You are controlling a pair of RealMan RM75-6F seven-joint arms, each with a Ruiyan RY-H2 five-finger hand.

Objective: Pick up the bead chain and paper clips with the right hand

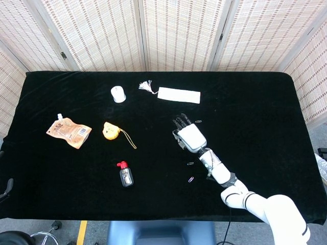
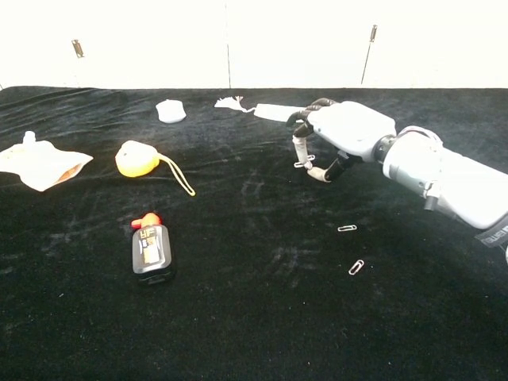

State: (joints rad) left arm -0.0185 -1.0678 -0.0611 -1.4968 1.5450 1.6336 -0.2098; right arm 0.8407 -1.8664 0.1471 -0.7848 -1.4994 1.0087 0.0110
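Observation:
My right hand point(image 1: 187, 136) hovers low over the black table point(image 1: 255, 102), palm down, fingers curled towards the cloth and the thumb tip nearly meeting the index fingertip. In the chest view its fingertips point(image 2: 299, 155) touch a small paper clip point(image 2: 300, 164); the head view hides that clip under the hand. Two more paper clips lie nearer me: one point(image 1: 190, 163) point(image 2: 347, 228) and another point(image 1: 190, 179) point(image 2: 356, 267). A small clip-like piece point(image 1: 198, 121) lies just beyond the hand. The gold bead chain point(image 1: 128, 138) point(image 2: 178, 175) trails from a yellow charm point(image 1: 109, 130) at centre left. Only a dark sliver of my left hand point(image 1: 6, 185) shows at the table's left edge.
A small dark bottle with a red cap point(image 1: 125, 175) lies near the front. An orange pouch point(image 1: 68, 132) is at the left. At the back are a white tape roll point(image 1: 118, 94), a tassel point(image 1: 147, 87) and a folded white cloth point(image 1: 179, 95).

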